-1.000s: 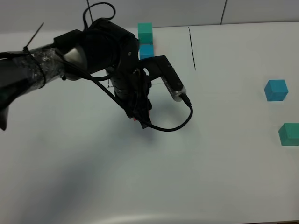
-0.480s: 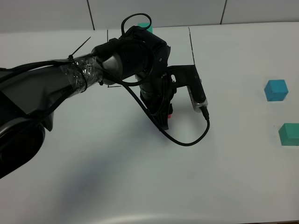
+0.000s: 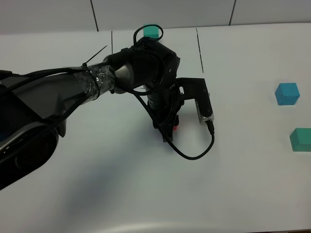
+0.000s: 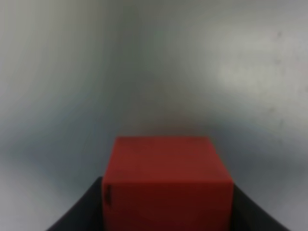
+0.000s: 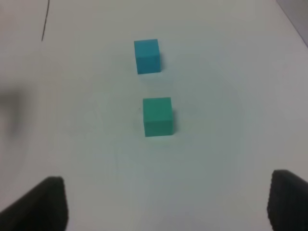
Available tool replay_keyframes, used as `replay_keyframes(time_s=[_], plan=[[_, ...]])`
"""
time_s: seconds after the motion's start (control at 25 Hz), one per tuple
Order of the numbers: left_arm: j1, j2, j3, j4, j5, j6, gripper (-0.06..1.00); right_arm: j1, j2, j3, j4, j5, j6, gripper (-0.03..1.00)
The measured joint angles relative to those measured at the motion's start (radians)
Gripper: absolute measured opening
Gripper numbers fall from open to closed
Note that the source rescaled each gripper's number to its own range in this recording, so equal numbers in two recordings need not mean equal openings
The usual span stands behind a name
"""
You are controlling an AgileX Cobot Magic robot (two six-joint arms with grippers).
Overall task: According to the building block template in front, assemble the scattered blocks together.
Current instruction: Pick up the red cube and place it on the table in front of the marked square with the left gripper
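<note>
Left hand: The left hand [image 4: 168, 219] was closed on the red cube [image 4: 166, 178], with a dark finger at each side of it. From the high camera the hand was mostly hidden under its own arm.
Red cube: Only a sliver of the cube showed below the wrist, low over the surface [image 3: 97, 184] near its middle. I could not tell whether the cube touched the surface.
Template: The template [image 3: 151, 31] stood at the far edge between thin black lines [image 3: 199, 48]. Only its green top showed, as the arm covered the rest. The red cube was in front of it and apart from it.
Right hand: The right hand [image 5: 166, 211] was open and held nothing. It was out of the high view, and its own camera looked down on the two loose cubes.
Blue cube: The blue cube [image 3: 287, 93] sat alone on the right side of the surface, well away from the red one.
Green cube: The green cube [image 3: 301, 140] was near the blue cube on its near side, with a gap between them, at the right edge.
Done: One of the three cubes was picked up, and none were joined.
Left: By my judgement the red cube had to be set down as a base. The blue and green cubes then had to be fetched and fitted to match the template, so most of the job remained.
</note>
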Motion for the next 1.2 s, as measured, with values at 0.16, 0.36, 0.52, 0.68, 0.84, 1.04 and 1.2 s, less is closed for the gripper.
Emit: replay_keyframes(time_s=[0.16,0.36,0.52,0.68,0.84,1.04,1.2], plan=[[0.0,0.015,-0.001,0.0,0.002,0.001,0.01,0.0,0.0,0.0,0.0,0.0,0.0,0.7],[0.0,0.017,-0.001,0.0,0.003,0.028,0.01,0.0,0.0,0.0,0.0,0.0,0.0,0.7],[0.0,0.017,-0.001,0.0,0.001,0.051,0.01,0.0,0.0,0.0,0.0,0.0,0.0,0.7],[0.0,0.018,-0.001,0.0,0.0,0.055,0.17,0.0,0.0,0.0,0.0,0.0,0.0,0.7],[0.0,0.007,-0.001,-0.001,0.004,0.055,0.58,0.0,0.0,0.0,0.001,0.0,0.0,0.7],[0.0,-0.051,-0.001,-0.001,0.05,0.03,0.95,0.0,0.0,0.0,0.001,0.0,0.0,0.7],[0.0,-0.103,-0.001,-0.001,0.114,-0.003,1.0,0.0,0.0,0.0,0.001,0.0,0.0,0.7]])
